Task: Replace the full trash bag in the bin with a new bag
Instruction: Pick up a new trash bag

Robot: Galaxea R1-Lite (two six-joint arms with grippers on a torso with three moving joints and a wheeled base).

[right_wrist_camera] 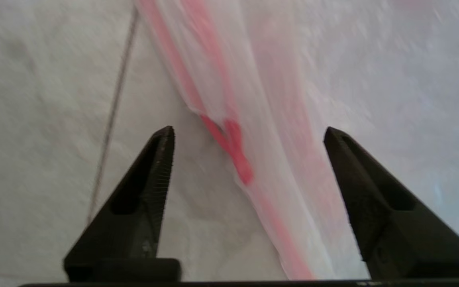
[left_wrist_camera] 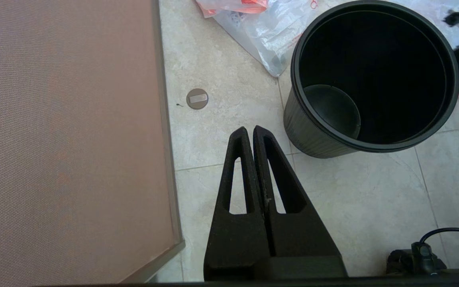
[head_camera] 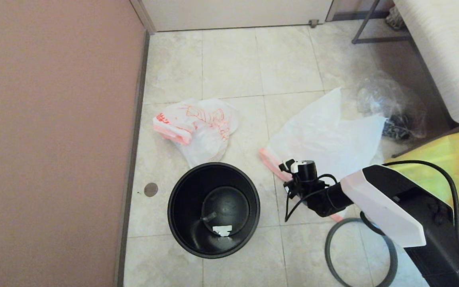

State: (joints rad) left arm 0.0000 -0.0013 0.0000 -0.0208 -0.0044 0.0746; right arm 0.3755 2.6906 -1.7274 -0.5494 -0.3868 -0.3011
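On the floor we see the full trash bag [head_camera: 197, 126] behind the bin [head_camera: 213, 210], our left tool [left_wrist_camera: 250, 133] parked shut near it, then our right tool [right_wrist_camera: 248, 137] spread wide over the new bag's [head_camera: 325, 137] pink hem.
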